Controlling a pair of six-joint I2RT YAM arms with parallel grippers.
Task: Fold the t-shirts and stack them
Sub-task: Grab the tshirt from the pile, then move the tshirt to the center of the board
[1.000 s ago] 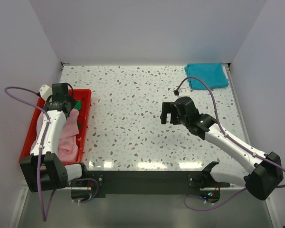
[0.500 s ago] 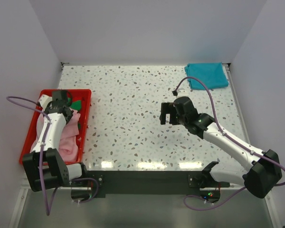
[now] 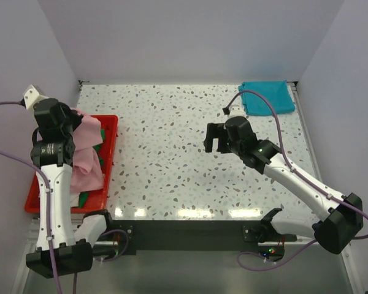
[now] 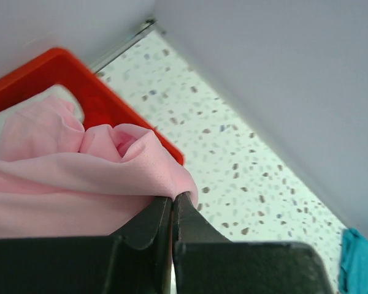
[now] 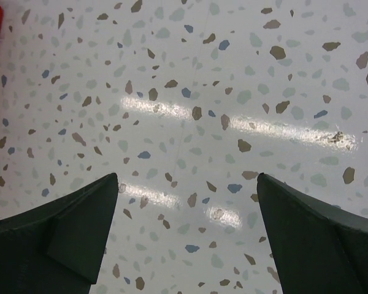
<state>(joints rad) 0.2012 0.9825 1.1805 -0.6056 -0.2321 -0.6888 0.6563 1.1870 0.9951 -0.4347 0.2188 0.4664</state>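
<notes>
Hanging limp from the left gripper (image 4: 172, 205), whose fingers are pinched tight on a bunched fold, the light pink t-shirt (image 3: 86, 156) drapes over the red tray (image 3: 108, 117) at the left edge. Assessment: light, soft, shapeless cloth; best taken at hem or shoulder corners to spread it. The teal t-shirt (image 3: 267, 98) lies folded at far right. The right gripper (image 3: 213, 139) hovers mid-table, fingers wide, empty.

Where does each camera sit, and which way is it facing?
Top external: above and behind the bases, looking down on the table; left arm and right arm show.
Left wrist: over the red tray, looking past the shut left pincer, gripping the pink t-shirt, toward the far wall.
Right wrist: above mid-table, looking down; the open right pincer frames bare surface.
Shared, top and left wrist: red tray, pink t-shirt, teal t-shirt.
</notes>
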